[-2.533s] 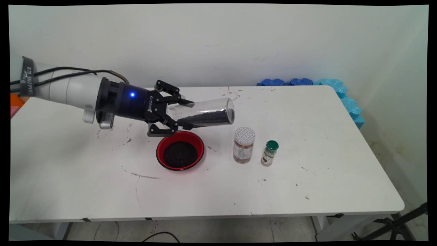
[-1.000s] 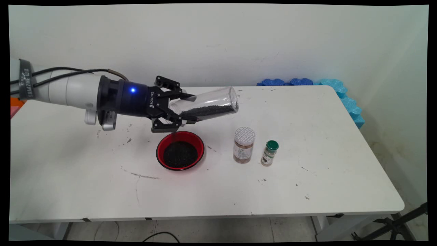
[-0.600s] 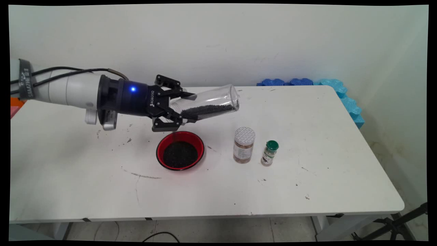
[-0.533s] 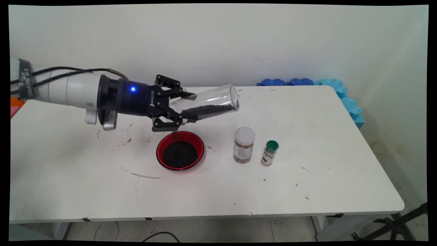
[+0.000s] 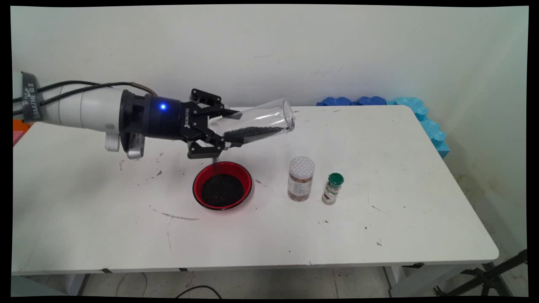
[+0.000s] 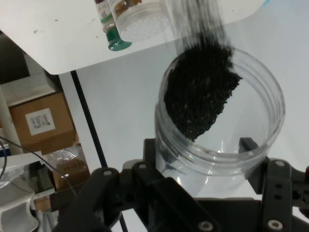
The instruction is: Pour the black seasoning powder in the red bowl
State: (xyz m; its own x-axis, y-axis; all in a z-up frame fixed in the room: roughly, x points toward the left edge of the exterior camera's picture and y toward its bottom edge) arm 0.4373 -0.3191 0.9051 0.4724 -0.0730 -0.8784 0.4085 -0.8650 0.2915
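Observation:
My gripper [image 5: 236, 128] is shut on a clear jar [image 5: 261, 120] of black granules, held nearly level with its far end tipped slightly up. The gripped end hangs just above the back rim of a red bowl [image 5: 249, 182] that holds a bed of black granules. In the hand view the fingers [image 6: 153, 151] clamp the jar [image 6: 263, 96] near its rim, and the granules [image 6: 200, 92] lie heaped along one wall, streaked with motion at the far end. The gripper [image 6: 200, 152] sits at the bottom of that view.
Right of the bowl stand a white-lidded spice jar [image 5: 301, 179] and a small green-capped bottle [image 5: 332, 188], also seen as the jar [image 6: 145, 21] and bottle [image 6: 113, 38]. Blue foam [image 5: 379, 102] lines the table's [image 5: 379, 219] far right edge. Cardboard boxes [image 6: 43, 121] sit beyond the table.
The jar's far end has swung upward and the gripper has risen a little. The layer of granules in the jar looks thinner than before.

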